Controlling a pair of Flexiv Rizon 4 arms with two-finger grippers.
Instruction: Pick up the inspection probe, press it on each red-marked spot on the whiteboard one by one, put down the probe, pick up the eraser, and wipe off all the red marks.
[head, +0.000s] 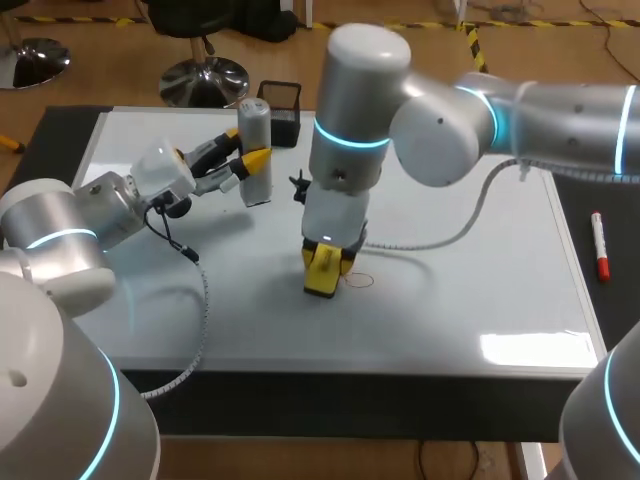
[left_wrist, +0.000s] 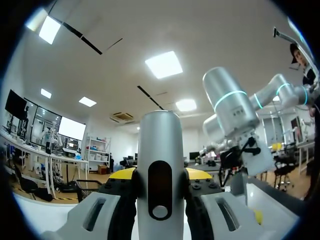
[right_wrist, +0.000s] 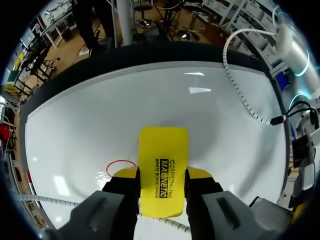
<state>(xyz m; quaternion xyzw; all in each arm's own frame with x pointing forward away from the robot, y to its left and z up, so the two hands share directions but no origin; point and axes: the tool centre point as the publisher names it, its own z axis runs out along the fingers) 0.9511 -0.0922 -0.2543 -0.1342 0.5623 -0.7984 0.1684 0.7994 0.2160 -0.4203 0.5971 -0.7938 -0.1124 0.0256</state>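
The left end effector (head: 245, 165) clamps the upright silver probe (head: 256, 140), black-slotted, at the whiteboard's (head: 470, 300) 11 o'clock. The right end effector (head: 322, 272) grips the yellow eraser (right_wrist: 163, 147) mid-board, red ring (head: 359, 281) at its 3 o'clock.

head: high behind the near edge, looking down over the whole board (head: 450, 320) | left wrist: tight behind the probe (left_wrist: 160, 165), facing out and up toward the right arm (left_wrist: 231, 107) | right wrist: close above the eraser (right_wrist: 162, 170), looking down at the board | shared: head+right wrist see eraser, red ring (right_wrist: 120, 168); head+left wrist see probe, right arm
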